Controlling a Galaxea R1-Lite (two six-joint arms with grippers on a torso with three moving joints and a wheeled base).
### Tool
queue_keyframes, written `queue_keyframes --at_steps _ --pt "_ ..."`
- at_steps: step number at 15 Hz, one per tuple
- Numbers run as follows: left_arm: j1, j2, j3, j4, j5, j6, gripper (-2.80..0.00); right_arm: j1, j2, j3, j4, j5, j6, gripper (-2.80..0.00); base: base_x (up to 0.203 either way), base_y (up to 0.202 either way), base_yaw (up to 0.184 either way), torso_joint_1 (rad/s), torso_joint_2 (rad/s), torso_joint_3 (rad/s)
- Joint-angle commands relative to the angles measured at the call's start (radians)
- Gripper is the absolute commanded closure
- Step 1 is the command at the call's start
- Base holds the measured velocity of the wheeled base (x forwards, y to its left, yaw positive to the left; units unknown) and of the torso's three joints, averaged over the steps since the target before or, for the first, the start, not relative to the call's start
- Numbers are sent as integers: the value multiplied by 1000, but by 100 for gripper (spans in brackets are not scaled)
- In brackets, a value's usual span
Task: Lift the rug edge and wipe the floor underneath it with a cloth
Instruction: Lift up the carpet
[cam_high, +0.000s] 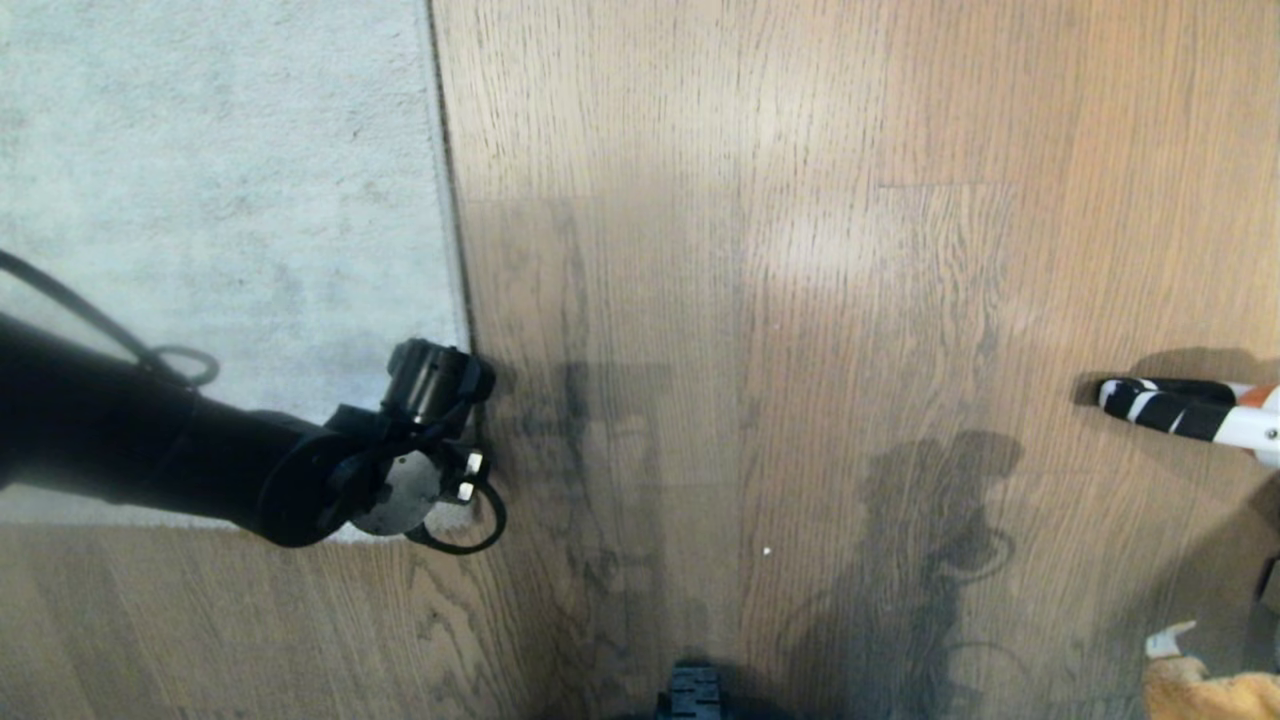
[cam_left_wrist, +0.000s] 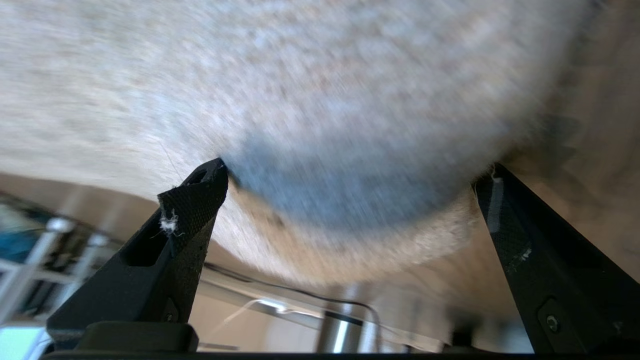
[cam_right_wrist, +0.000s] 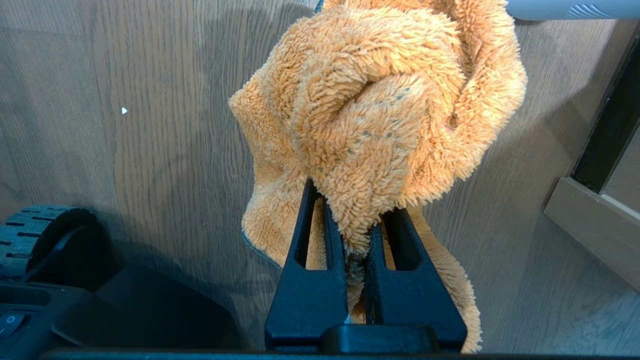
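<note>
Now the left tool (cam_left_wrist: 350, 175) stands spread wide at the rug edge (cam_high: 452, 250), near its corner, apparently poised to pinch the pale, short-piled border lying flat on the brown plank floor (cam_high: 800, 300). Meanwhile the right tool (cam_right_wrist: 356, 235) is clamped on the fluffy orange cloth (cam_right_wrist: 380, 110), held ready low at the robot's right

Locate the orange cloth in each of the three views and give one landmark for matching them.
Head view: the cloth shows only as a scrap at the bottom right corner.
Left wrist view: not in it.
Right wrist view: the cloth fills the centre, pinched in the right gripper.
Shared landmark: the white speck on the floor, also seen at.
</note>
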Motion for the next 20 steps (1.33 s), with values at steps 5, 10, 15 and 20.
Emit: queue_keyframes --at_steps 5,10,15,20 --pt "1 -10 7 -1 34 14 -280 1 1 0 0 0 0 0 0 0 0 0 0 0" --pt "3 -18 -1 -1 67 14 -280 0 1 0 0 0 0 0 0 0 0 0 0 0" --pt "24 -21 -19 -1 87 23 -280 -1 1 0 0 0 -2 0 0 0 0 0 0 0" --pt "46 -31 -35 -2 116 49 -280 -1 1 0 0 0 0 0 0 0 0 0 0 0"
